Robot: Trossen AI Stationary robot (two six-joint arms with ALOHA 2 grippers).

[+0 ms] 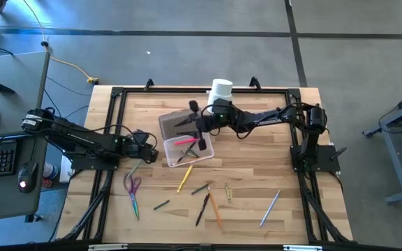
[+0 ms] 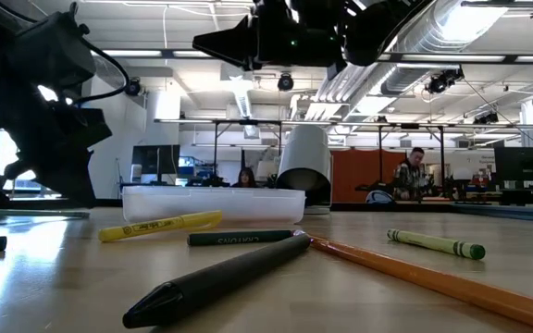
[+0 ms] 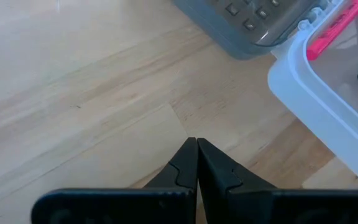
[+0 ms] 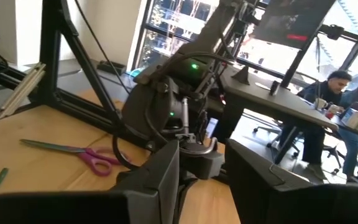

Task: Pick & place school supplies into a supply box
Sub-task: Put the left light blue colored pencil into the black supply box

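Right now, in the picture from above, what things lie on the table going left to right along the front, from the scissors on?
scissors → yellow pen → orange pencil → silver pen

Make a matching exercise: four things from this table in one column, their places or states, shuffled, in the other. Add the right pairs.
Things
1. pink marker
2. scissors
3. left gripper
4. white cylinder

Places or states
A. fingers shut, just beside the supply box
B. standing at the table's far edge
C. lying inside the supply box
D. lying on the bare wood, near the left arm's side

Pairs: 1-C, 2-D, 3-A, 4-B
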